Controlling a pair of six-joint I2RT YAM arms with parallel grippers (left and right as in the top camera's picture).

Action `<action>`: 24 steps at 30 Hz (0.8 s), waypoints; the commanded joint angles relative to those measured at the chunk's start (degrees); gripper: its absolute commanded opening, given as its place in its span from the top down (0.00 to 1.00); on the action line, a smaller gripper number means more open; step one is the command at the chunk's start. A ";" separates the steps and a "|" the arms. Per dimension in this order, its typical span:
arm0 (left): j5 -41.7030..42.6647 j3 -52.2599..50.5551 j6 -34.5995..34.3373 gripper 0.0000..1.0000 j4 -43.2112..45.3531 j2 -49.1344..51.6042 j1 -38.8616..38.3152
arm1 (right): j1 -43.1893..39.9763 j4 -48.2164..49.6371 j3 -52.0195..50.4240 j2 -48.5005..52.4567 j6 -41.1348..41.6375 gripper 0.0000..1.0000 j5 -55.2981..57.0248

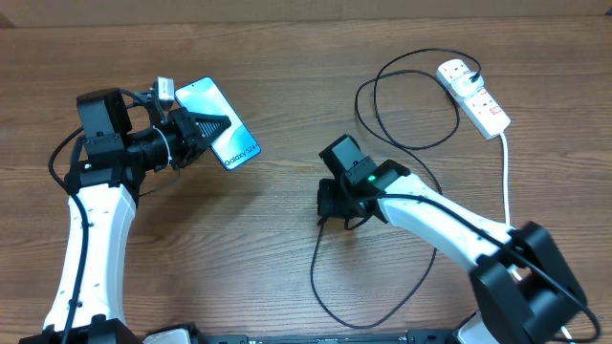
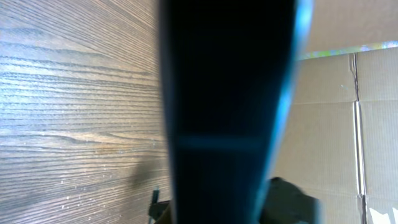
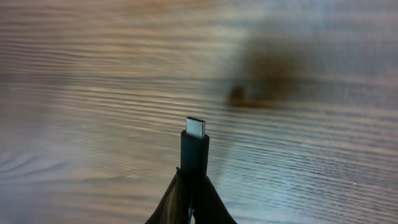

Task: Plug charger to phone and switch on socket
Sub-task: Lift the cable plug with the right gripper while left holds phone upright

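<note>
Checking in from the remote station, here's what I'm seeing right now. The left gripper [image 1: 222, 122] is clamping down on the phone [image 1: 205, 96] over the far-left part of the table [image 1: 287, 57]. The jaws are squeezed shut across its body, and the screen is facing up and glowing light blue, with dark blue text at its near-right end. In the left wrist view the phone [image 2: 227, 112] is filling the middle as a dark slab with a blue edge, and a cardboard wall [image 2: 348, 124] is showing behind it. The phone isn't resting on the wood but is held well above it.

The right gripper [image 1: 331, 207] is hanging around the middle of the table, well apart from the phone, and it's pinching the charger [image 3: 194, 151] just behind its little metal tip. Its fingers are fully closed on the black connector, with the tip poking out past them. The rest of the cable is looping toward the near edge and then running up to the socket [image 1: 475, 96], which is lying at the far right. Its white cord [image 1: 505, 172] is trailing toward the near side.
</note>
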 commanded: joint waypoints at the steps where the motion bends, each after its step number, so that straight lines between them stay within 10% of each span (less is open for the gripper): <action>1: 0.28 0.48 2.05 0.96 0.42 -0.11 -0.02 | -0.48 2.08 -0.52 2.47 3.13 0.89 0.00; 17: 0.31 0.48 3.34 0.96 -0.24 -0.11 -0.02 | -7.23 1.62 0.48 2.58 -7.67 0.32 -6.32; 24: 0.28 0.46 4.42 0.96 -1.14 -0.11 -0.07 | -14.45 -2.86 0.66 2.58 -6.05 0.34 -1.31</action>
